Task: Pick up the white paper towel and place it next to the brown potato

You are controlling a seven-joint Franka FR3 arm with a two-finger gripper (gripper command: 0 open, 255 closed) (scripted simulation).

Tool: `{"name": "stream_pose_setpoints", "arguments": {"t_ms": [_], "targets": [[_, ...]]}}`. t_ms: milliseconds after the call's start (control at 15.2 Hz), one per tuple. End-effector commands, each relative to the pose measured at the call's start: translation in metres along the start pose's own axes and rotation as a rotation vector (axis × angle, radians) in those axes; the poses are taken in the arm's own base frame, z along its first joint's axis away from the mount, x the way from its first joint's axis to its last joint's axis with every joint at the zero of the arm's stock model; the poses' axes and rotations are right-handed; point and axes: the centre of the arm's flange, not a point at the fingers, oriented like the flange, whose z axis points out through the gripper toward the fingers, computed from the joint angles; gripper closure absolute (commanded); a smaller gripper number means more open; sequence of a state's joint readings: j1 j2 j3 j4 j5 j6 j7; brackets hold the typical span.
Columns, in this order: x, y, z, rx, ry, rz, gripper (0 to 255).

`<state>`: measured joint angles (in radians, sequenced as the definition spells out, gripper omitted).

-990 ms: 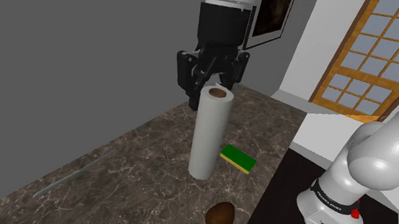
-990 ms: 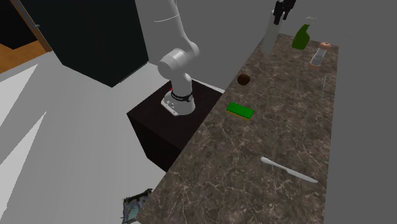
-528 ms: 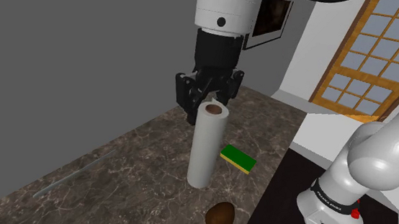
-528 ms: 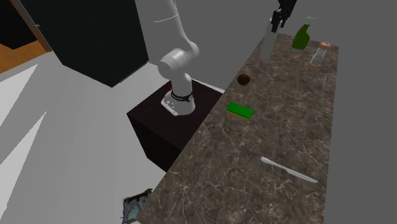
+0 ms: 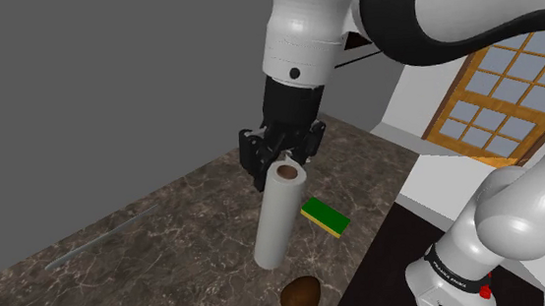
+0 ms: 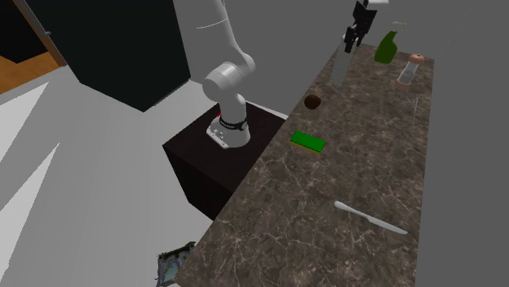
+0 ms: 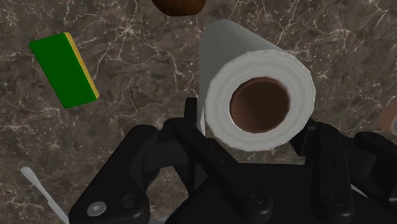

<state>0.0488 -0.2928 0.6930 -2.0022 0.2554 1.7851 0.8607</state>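
Once inspected, found jaws pinching top end of paper towel roll [image 5: 277, 216]. Noted roll tilted above table [image 5: 169, 245], potato [image 5: 299, 296] and green sponge [image 5: 325, 217] lying nearby.

Counter [image 5: 169, 248] — dark veined stone, smooth; paper towel [image 5: 277, 216] — matt white paper, brown core [image 7: 259, 104].

A white paper towel roll [image 7: 245, 63] with a brown core is clasped by the black gripper [image 7: 251, 149] over a dark marbled counter [image 7: 146, 83], on which a green sponge [image 7: 63, 70] and a brown potato [image 7: 178, 5] are seen.
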Motion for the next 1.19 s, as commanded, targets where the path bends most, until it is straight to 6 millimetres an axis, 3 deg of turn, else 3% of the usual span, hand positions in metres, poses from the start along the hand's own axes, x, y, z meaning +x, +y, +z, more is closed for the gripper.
{"name": "stream_pose_setpoints", "arguments": {"t_ms": [0,1122], "targets": [[-0.001,0.000,0.010,0.000,0.000,0.000,255],[0.002,0.005,0.099,0.000,0.000,0.000,255]]}}
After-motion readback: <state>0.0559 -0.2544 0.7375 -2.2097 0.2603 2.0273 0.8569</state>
